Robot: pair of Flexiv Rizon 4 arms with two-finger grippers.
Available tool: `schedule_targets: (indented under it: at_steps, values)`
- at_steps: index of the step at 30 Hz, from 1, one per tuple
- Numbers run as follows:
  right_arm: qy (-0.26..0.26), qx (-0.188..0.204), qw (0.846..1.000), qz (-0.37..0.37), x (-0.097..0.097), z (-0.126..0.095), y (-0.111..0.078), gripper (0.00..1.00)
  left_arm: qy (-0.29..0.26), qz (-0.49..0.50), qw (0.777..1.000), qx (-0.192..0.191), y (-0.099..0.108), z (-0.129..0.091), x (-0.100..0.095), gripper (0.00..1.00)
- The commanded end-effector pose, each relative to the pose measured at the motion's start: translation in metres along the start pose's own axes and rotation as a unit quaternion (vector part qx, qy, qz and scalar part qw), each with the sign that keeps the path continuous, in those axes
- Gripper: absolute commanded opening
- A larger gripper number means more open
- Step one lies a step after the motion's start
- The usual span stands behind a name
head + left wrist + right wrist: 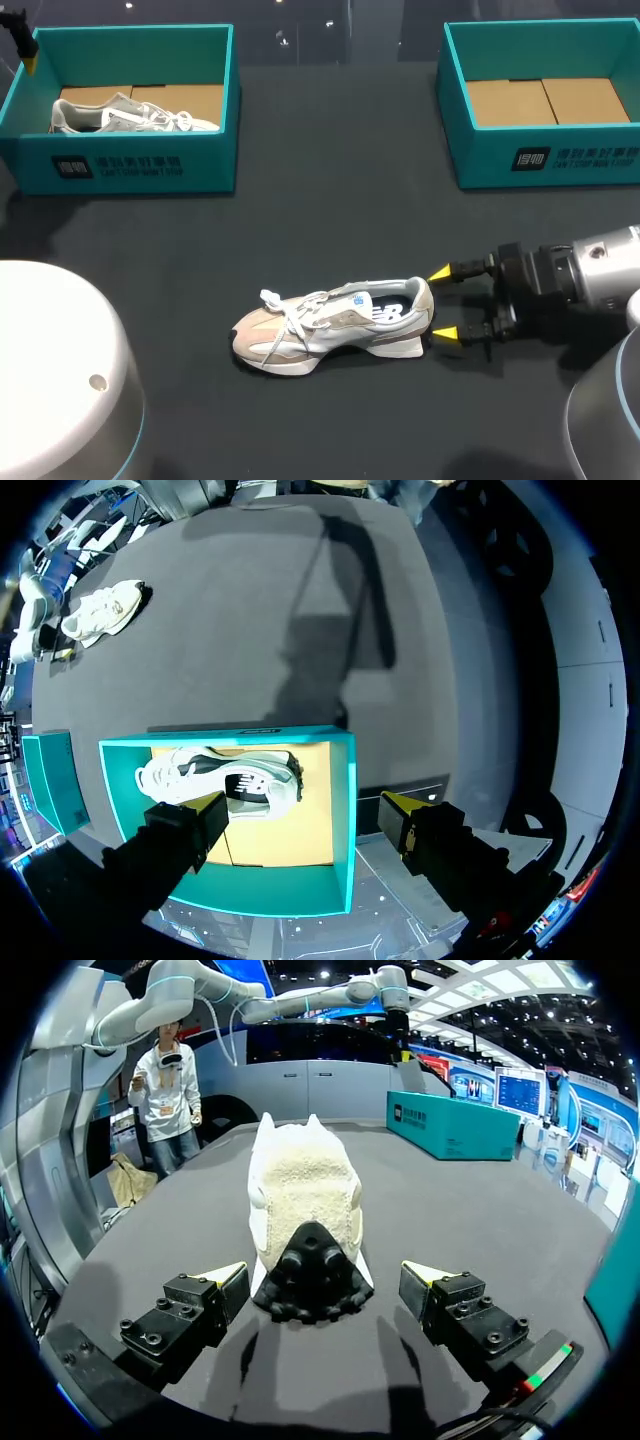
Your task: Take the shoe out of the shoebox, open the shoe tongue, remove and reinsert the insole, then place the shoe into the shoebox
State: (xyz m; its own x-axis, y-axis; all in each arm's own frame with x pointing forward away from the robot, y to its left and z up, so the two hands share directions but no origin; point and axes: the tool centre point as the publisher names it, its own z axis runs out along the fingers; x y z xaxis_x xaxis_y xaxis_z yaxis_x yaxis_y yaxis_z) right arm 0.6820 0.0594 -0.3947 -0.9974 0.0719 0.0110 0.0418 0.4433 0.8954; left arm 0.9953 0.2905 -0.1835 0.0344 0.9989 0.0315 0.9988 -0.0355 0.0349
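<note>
The shoe [335, 325] stands on the dark table [330, 210] toward its front edge, heel at my right claw [443, 303], fingers apart; left claw [300, 805], apart too, over the far-left shoebox [130, 165]

the head view looks down from above and behind on the whole table [330, 220]. the left wrist view hangs high over the left shoebox [345, 810], facing straight down into it, with the loose shoe [102, 610] far off. the right wrist view sits low, close behind that shoe's heel [303, 1195], facing along the table toward the same shoebox [450, 1125]
</note>
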Motion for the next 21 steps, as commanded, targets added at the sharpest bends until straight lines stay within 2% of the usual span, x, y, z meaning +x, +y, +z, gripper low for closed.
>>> schedule_targets:
  at_steps: [1, 11, 21]
  values:
    - [-0.002, 0.002, 1.000, 0.000, 0.002, 0.010, 0.002, 1.00, 0.001, 0.001, 1.000, 0.000, 0.001, 0.000, 0.000, 1.00]
    - [-0.004, -0.003, 1.000, -0.012, 0.012, 0.020, 0.007, 1.00, 0.001, 0.001, 1.000, 0.000, 0.001, 0.000, 0.000, 1.00]
    - [0.001, -0.006, 1.000, -0.027, 0.010, 0.031, 0.012, 1.00, 0.001, 0.001, 1.000, 0.000, 0.001, 0.000, 0.000, 1.00]
